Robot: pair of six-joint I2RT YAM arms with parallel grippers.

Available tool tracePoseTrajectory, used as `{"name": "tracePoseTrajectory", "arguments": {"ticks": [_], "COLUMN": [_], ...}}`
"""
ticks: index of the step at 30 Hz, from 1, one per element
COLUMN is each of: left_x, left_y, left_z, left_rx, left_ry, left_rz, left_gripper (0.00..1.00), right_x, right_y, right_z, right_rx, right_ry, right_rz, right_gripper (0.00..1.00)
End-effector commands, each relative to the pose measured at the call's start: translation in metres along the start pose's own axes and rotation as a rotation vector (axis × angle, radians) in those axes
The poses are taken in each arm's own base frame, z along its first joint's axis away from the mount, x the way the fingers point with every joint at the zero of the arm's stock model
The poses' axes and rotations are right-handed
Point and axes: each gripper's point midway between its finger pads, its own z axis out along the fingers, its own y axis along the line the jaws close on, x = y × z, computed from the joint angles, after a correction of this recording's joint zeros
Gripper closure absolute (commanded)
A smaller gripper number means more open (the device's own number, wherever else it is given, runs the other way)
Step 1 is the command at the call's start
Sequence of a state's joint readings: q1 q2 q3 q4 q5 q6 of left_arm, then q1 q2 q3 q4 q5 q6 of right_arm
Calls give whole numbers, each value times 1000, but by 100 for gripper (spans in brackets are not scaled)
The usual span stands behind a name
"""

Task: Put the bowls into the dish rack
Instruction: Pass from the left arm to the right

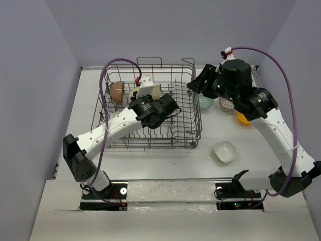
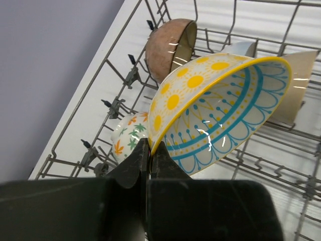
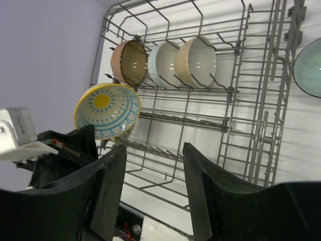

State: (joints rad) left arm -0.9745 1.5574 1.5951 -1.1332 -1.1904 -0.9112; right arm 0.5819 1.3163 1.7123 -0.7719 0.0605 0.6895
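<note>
While the left end effector (image 2: 149, 151) clamps a yellow bowl (image 2: 215, 110), the right end effector (image 3: 154, 153) gapes.

Both arms the same build: left arm (image 1: 116, 126) and right arm (image 1: 279, 136) have white link shells and black cylindrical joint housings. A purple cable (image 1: 102, 95) runs along each, with a red-tipped connector (image 1: 137, 79) at the wrist. Base plates (image 1: 103, 193) black, small red and green lights. Left gripper (image 2: 149, 150) fingers matte black, tapering; right gripper (image 3: 153, 155) fingers black, broad, wedge-shaped.

Plain pale lavender walls (image 1: 30, 100) fill the frame's left, top and right, enclosing a flat white tabletop (image 1: 165, 160), evenly lit.
</note>
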Motion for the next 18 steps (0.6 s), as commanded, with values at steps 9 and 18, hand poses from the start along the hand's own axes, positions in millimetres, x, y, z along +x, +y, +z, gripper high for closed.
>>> {"name": "tracePoseTrajectory", "arguments": {"ticks": [9, 18], "left_x": [30, 39], "left_y": [37, 54], "left_z": [30, 39], "left_rx": [-125, -171], "left_ry": [38, 54], "left_rz": [80, 100], "left_gripper": [100, 100], "right_x": [35, 58], "right_y": [-42, -67], "right_z": [0, 7], "right_rx": [73, 130], "right_ry": [37, 82], "right_rz": [-70, -115], "right_gripper": [45, 46]}}
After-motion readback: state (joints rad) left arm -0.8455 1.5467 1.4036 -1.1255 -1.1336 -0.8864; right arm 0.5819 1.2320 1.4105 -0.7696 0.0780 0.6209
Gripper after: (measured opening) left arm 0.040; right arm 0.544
